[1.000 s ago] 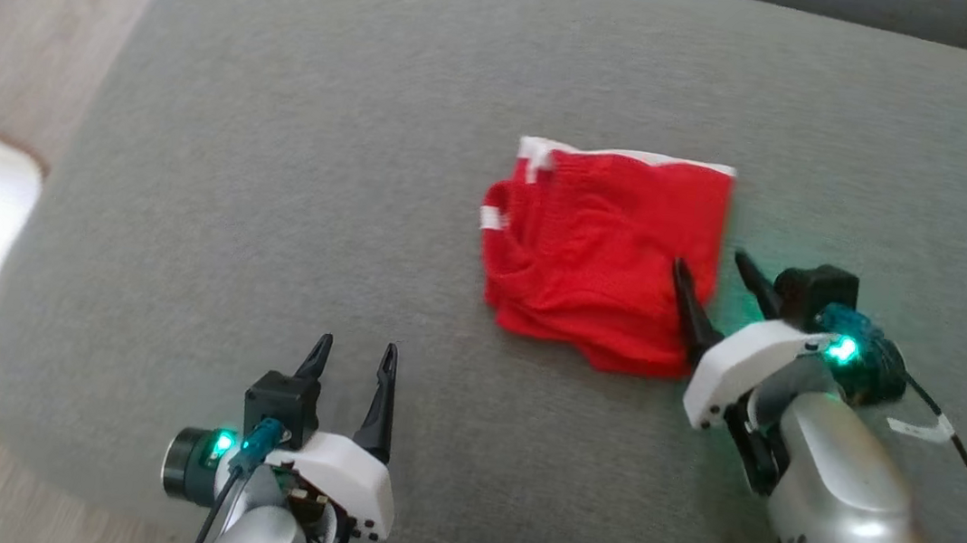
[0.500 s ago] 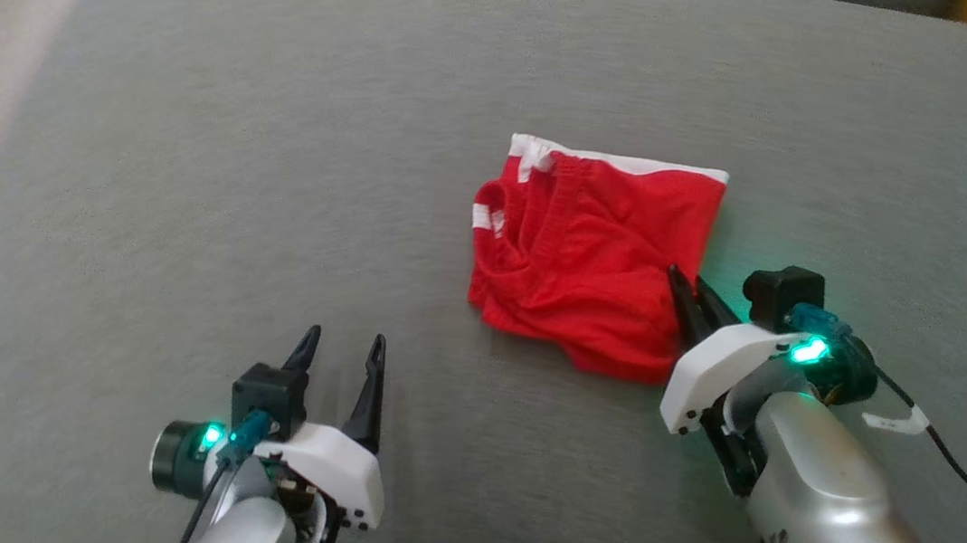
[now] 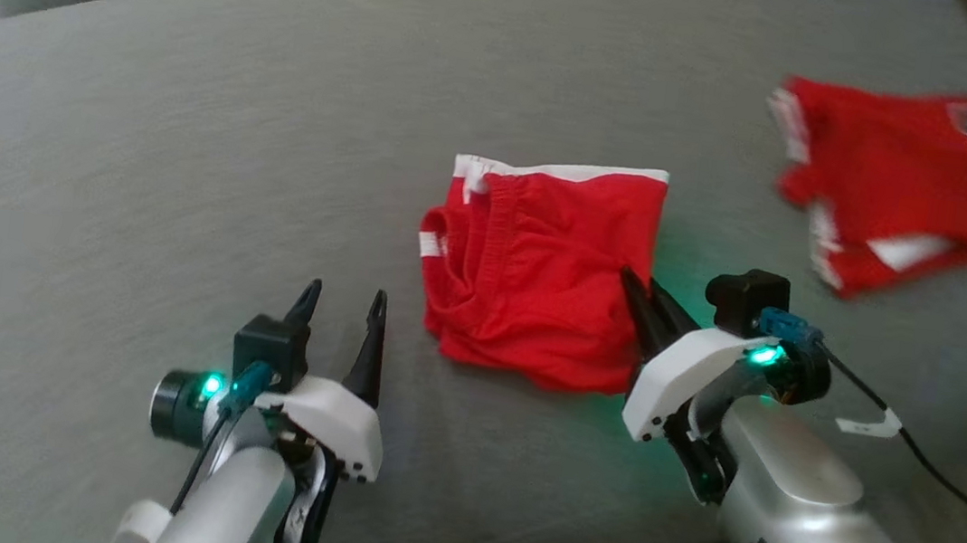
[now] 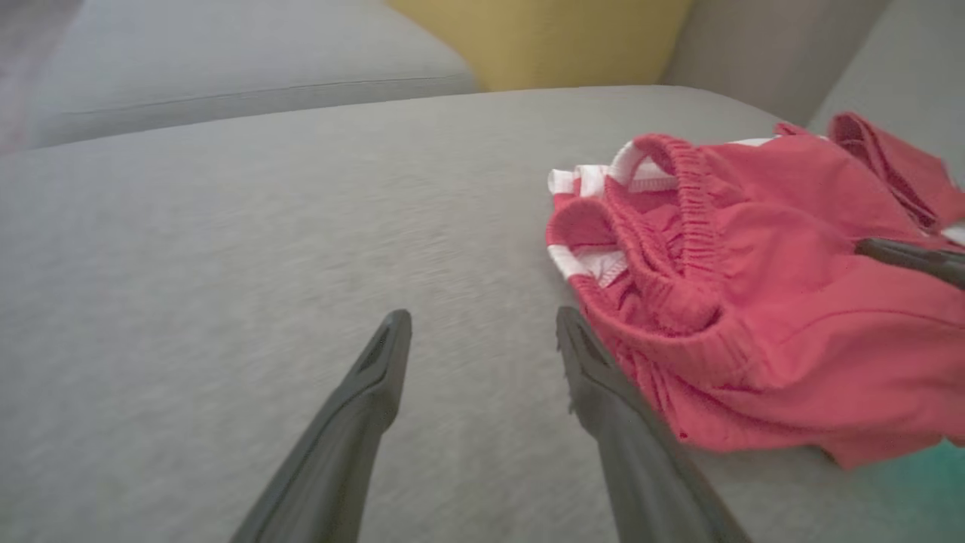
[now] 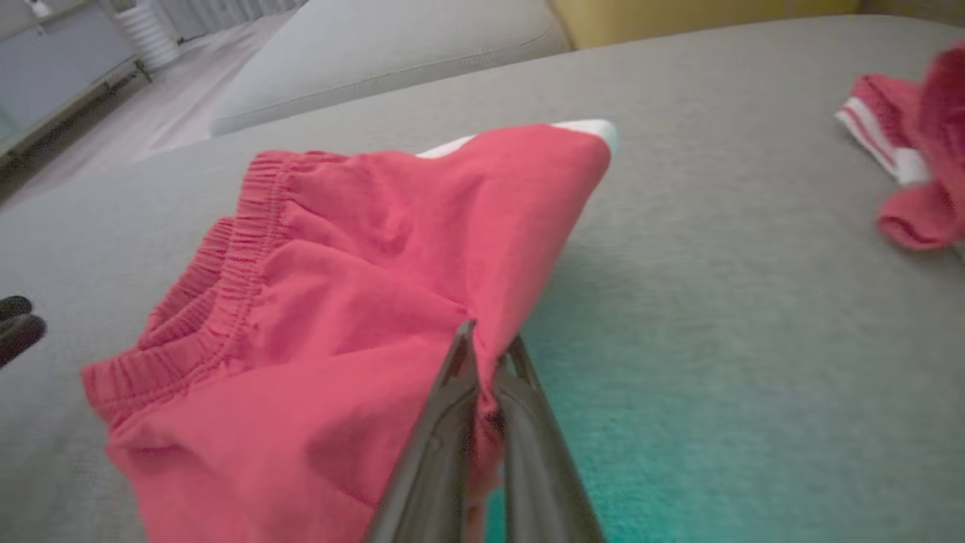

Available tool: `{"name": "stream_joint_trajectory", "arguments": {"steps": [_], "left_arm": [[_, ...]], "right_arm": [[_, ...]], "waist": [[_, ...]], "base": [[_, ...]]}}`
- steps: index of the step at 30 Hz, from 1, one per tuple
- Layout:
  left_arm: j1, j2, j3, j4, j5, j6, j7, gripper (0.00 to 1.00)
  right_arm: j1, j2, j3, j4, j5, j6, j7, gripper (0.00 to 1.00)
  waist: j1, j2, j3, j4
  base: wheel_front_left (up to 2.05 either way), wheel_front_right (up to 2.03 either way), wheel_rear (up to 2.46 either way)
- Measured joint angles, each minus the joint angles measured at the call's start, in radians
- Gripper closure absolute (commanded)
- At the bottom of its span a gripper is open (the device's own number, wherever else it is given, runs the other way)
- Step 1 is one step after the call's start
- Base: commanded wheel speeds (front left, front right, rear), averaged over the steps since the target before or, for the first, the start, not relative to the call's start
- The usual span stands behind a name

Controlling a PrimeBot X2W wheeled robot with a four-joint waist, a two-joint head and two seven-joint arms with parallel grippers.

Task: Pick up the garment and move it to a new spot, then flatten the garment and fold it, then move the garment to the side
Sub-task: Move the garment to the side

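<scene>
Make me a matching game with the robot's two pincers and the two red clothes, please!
Things:
1. left pincer
2. right pincer
3. red shorts
4. other red garment

States:
A. lying far right on the grey cushion, apart from both pincers
B. open, holding nothing
C. pinched at its right edge
D. shut on cloth

Pairs: 1-B, 2-D, 3-C, 4-A
</scene>
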Motion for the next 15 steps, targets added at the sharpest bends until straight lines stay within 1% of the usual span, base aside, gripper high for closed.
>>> {"name": "stream_joint_trajectory", "arguments": {"steps": [4,7,11,13,15], "left_arm": [[-0.034,0.000,-0.005,0.013,0.007,-0.004,0.000,0.00],[-0.060,-0.001,-0.020,0.028,0.007,-0.018,0.000,0.00],[-0.067,0.000,-0.030,0.041,0.006,-0.021,0.000,0.00],[-0.068,-0.001,-0.038,0.041,0.006,-0.021,0.000,0.00],[-0.068,0.000,-0.046,0.042,0.003,-0.020,0.000,0.00]], "right_arm": [[0.000,-0.003,0.038,-0.018,0.033,0.000,-0.012,1.00],[-0.003,-0.013,0.043,-0.029,0.051,0.000,-0.023,1.00],[-0.022,-0.034,0.053,-0.022,0.059,0.000,-0.030,1.00],[-0.053,-0.057,0.059,-0.010,0.054,0.000,-0.031,1.00],[-0.097,-0.097,0.072,0.005,0.030,0.000,-0.035,1.00]], "waist": [[0.0000,0.0000,0.013,-0.116],[0.0000,0.0000,0.033,-0.174],[0.0000,0.0000,0.069,-0.199],[0.0000,0.0000,0.078,-0.188],[0.0000,0.0000,0.083,-0.166]], "base": [[0.00,0.00,0.00],[0.00,0.00,0.00],[0.00,0.00,0.00],[0.00,0.00,0.00],[0.00,0.00,0.00]]}}
